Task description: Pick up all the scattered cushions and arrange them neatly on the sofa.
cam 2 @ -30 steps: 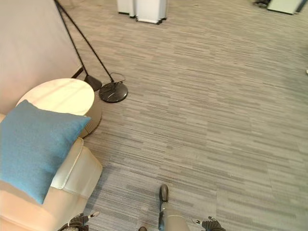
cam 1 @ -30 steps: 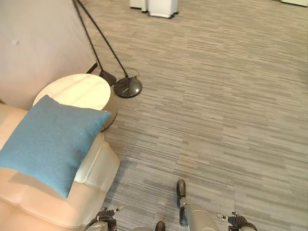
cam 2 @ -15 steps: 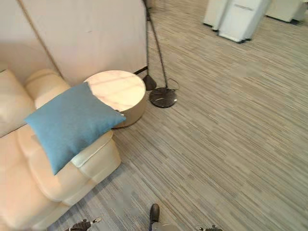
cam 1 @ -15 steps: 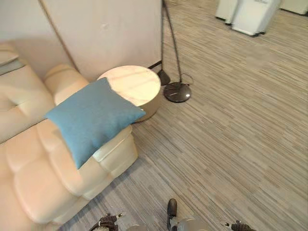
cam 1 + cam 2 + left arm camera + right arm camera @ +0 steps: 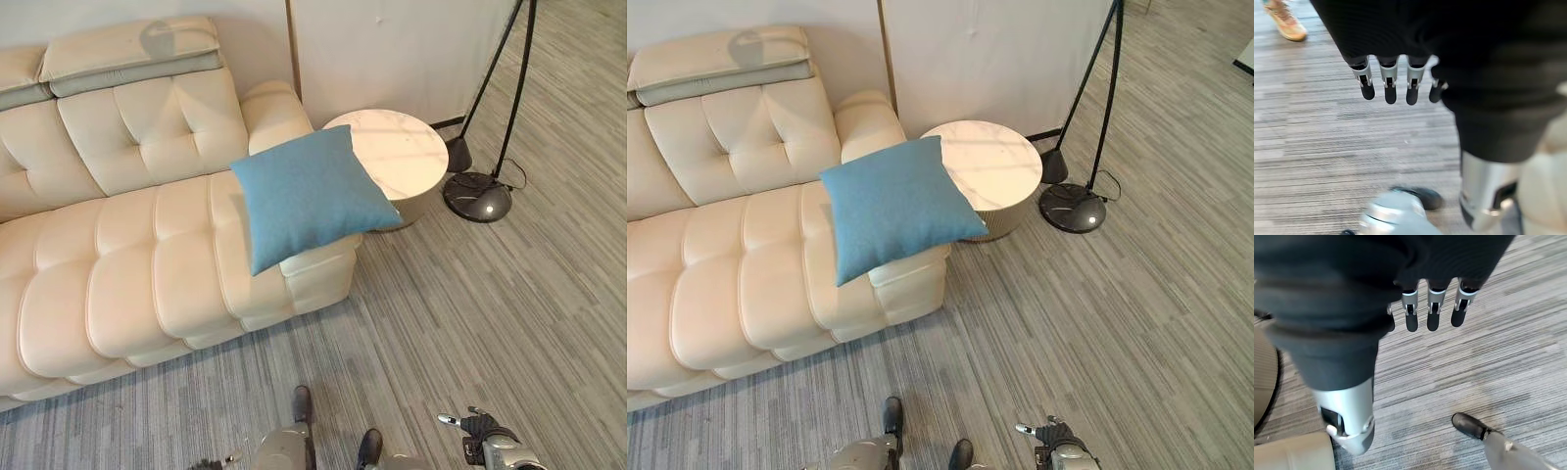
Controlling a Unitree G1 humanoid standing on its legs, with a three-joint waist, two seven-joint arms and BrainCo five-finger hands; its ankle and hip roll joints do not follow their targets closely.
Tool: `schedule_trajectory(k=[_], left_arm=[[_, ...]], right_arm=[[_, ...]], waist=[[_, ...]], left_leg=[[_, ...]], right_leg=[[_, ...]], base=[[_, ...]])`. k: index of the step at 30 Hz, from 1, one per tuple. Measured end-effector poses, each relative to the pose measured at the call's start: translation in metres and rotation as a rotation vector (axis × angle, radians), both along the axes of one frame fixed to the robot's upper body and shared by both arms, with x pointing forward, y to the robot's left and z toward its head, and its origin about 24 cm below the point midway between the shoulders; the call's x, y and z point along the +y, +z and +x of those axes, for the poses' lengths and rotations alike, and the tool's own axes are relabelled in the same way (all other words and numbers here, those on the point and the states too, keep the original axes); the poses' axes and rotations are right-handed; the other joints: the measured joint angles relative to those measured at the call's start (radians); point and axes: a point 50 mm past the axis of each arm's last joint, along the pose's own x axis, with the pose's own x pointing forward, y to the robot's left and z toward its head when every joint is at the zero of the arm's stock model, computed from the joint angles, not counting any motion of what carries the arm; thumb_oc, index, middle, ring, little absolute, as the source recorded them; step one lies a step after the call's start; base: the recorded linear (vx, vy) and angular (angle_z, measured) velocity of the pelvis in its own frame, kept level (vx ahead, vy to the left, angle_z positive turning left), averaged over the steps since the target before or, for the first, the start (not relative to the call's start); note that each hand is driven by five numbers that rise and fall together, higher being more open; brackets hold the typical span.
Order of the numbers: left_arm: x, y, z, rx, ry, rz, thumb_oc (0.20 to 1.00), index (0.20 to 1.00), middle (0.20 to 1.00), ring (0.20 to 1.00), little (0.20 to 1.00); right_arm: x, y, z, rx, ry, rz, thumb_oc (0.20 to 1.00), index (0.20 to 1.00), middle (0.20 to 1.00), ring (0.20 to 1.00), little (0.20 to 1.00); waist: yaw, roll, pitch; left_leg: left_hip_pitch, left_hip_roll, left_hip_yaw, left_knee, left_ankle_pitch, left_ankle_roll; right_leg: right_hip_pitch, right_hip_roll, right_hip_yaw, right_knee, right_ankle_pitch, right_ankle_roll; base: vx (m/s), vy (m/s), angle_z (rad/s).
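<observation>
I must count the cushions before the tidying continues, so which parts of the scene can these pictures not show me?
- Sofa: its far left end is cut by the edge of both eye views; cushions there are unknown.
- Blue cushion: it covers the armrest and part of the round side table.
- Floor lamp: its top leaves the frame.
- Person's shoe, left wrist view: blurred and cropped.
- Left hand and right hand: empty, fingers straight.

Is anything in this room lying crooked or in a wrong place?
Yes. The blue cushion lies turned diamond-wise on the right end of the sofa, with one corner hanging past the sofa toward the round side table. It is not set against the backrest. Both hands hang open and hold nothing.
</observation>
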Motion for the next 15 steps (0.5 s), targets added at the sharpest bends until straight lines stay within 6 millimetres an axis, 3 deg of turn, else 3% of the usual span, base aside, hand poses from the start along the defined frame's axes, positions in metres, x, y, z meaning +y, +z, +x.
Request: schedule_trajectory(k=[1, 2, 3, 4, 6, 7, 9, 10, 11, 12, 13, 14, 15], left_arm=[[0.001, 0.000, -0.001, 0.004, -0.005, 0.003, 1.000, 1.000, 1.000, 1.000, 1.000], [0.003, 0.001, 0.001, -0.001, -0.012, 0.011, 1.000, 1.000, 1.000, 1.000, 1.000], [0.003, 0.002, 0.004, -0.008, -0.021, 0.014, 1.000, 1.000, 1.000, 1.000, 1.000], [0.007, 0.005, 0.014, -0.041, -0.051, 0.034, 1.000, 1.000, 1.000, 1.000, 1.000], [0.009, 0.008, 0.028, -0.074, -0.070, 0.045, 1.000, 1.000, 1.000, 1.000, 1.000], [0.010, 0.012, 0.042, -0.101, -0.116, 0.064, 1.000, 1.000, 1.000, 1.000, 1.000], [0.008, 0.016, 0.060, -0.140, -0.159, 0.072, 1.000, 1.000, 1.000, 1.000, 1.000], [0.007, 0.018, 0.067, -0.168, -0.174, 0.077, 1.000, 1.000, 1.000, 1.000, 1.000], [0.005, 0.018, 0.069, -0.174, -0.184, 0.078, 1.000, 1.000, 1.000, 1.000, 1.000], [0.007, 0.020, 0.072, -0.183, -0.208, 0.092, 1.000, 1.000, 1.000, 1.000, 1.000], [0.008, 0.021, 0.073, -0.188, -0.210, 0.094, 1.000, 1.000, 1.000, 1.000, 1.000], [0.008, 0.021, 0.072, -0.184, -0.203, 0.093, 1.000, 1.000, 1.000, 1.000, 1.000], [0.008, 0.020, 0.071, -0.178, -0.201, 0.092, 1.000, 1.000, 1.000, 1.000, 1.000]], right_arm=[[0.001, -0.001, -0.003, 0.008, -0.001, 0.005, 1.000, 1.000, 1.000, 1.000, 1.000], [0.005, -0.003, -0.007, 0.015, 0.015, 0.008, 1.000, 1.000, 1.000, 1.000, 1.000], [0.006, -0.004, -0.008, 0.019, 0.026, 0.008, 1.000, 1.000, 1.000, 1.000, 1.000], [0.010, -0.006, -0.014, 0.033, 0.056, 0.017, 1.000, 1.000, 1.000, 1.000, 1.000], [0.012, -0.007, -0.018, 0.036, 0.061, 0.023, 1.000, 1.000, 1.000, 1.000, 1.000], [0.013, -0.008, -0.022, 0.038, 0.058, 0.027, 1.000, 1.000, 1.000, 1.000, 1.000], [0.014, -0.007, -0.017, 0.030, 0.062, 0.027, 1.000, 1.000, 1.000, 1.000, 1.000], [0.014, -0.007, -0.016, 0.027, 0.062, 0.027, 1.000, 1.000, 1.000, 1.000, 1.000], [0.013, -0.006, -0.016, 0.026, 0.062, 0.026, 1.000, 1.000, 1.000, 1.000, 1.000], [0.015, -0.005, -0.009, 0.009, 0.068, 0.028, 1.000, 1.000, 1.000, 1.000, 1.000], [0.015, -0.004, -0.009, 0.006, 0.068, 0.029, 1.000, 1.000, 1.000, 1.000, 1.000], [0.015, -0.004, -0.008, 0.004, 0.066, 0.028, 1.000, 1.000, 1.000, 1.000, 1.000], [0.015, -0.004, -0.008, 0.007, 0.064, 0.029, 1.000, 1.000, 1.000, 1.000, 1.000]], waist=[[-0.001, -0.006, -0.004], [0.000, -0.022, -0.012], [-0.006, -0.018, -0.012], [-0.013, -0.025, -0.015], [-0.028, -0.031, -0.018], [-0.031, -0.032, -0.016], [-0.043, -0.025, -0.012], [-0.043, -0.001, 0.003], [-0.043, 0.002, 0.000], [-0.042, 0.005, 0.003], [-0.044, 0.011, 0.007], [-0.043, -0.002, 0.003], [-0.042, -0.002, 0.005]], left_leg=[[0.008, 0.001, 0.001, -0.001, 0.001, 0.004], [0.026, -0.017, 0.011, -0.009, -0.016, 0.043], [0.033, -0.015, 0.013, -0.007, -0.011, 0.055], [0.051, -0.032, 0.005, -0.001, -0.022, 0.079], [0.070, -0.055, -0.009, 0.001, -0.026, 0.091], [0.078, -0.068, -0.019, 0.002, -0.032, 0.097], [0.097, -0.073, -0.029, 0.001, -0.032, 0.096], [0.113, -0.072, -0.030, 0.001, -0.038, 0.087], [0.114, -0.069, -0.034, 0.001, -0.047, 0.077], [0.114, -0.070, -0.029, 0.001, -0.076, 0.074], [0.112, -0.069, -0.031, 0.000, -0.091, 0.072], [0.116, -0.069, -0.034, 0.000, -0.091, 0.073], [0.118, -0.070, -0.037, 0.000, -0.086, 0.080]], right_leg=[[-0.006, -0.011, 0.001, 0.033, -0.015, -0.001], [-0.054, -0.050, -0.003, 0.188, -0.055, 0.042], [-0.094, -0.071, -0.018, 0.287, -0.074, 0.042], [-0.173, -0.116, -0.021, 0.496, -0.088, 0.046], [-0.257, -0.170, -0.013, 0.660, -0.133, 0.062], [-0.321, -0.161, 0.065, 0.732, -0.146, 0.068], [-0.361, -0.139, 0.091, 0.669, -0.157, 0.057], [-0.375, -0.124, 0.086, 0.580, -0.150, 0.052], [-0.382, -0.112, 0.092, 0.532, -0.145, 0.053], [-0.391, -0.087, 0.119, 0.399, -0.104, 0.068], [-0.404, -0.075, 0.146, 0.361, -0.082, 0.063], [-0.385, -0.040, 0.233, 0.232, -0.031, 0.088], [-0.379, -0.039, 0.239, 0.189, -0.007, 0.081]], base=[[0.29, 0.237, -0.22], [0.24, 0.228, -0.06], [0.14, 0.153, -0.01], [0.17, 0.150, 0.12], [0.15, 0.082, 0.24], [0.14, 0.002, 0.45], [0.14, -0.021, 0.31], [0.08, -0.036, 0.03], [0.22, -0.108, 0.02], [0.14, -0.073, 0.08], [0.26, -0.161, 0.09], [0.12, -0.089, 0.08], [0.24, -0.200, 0.14]])
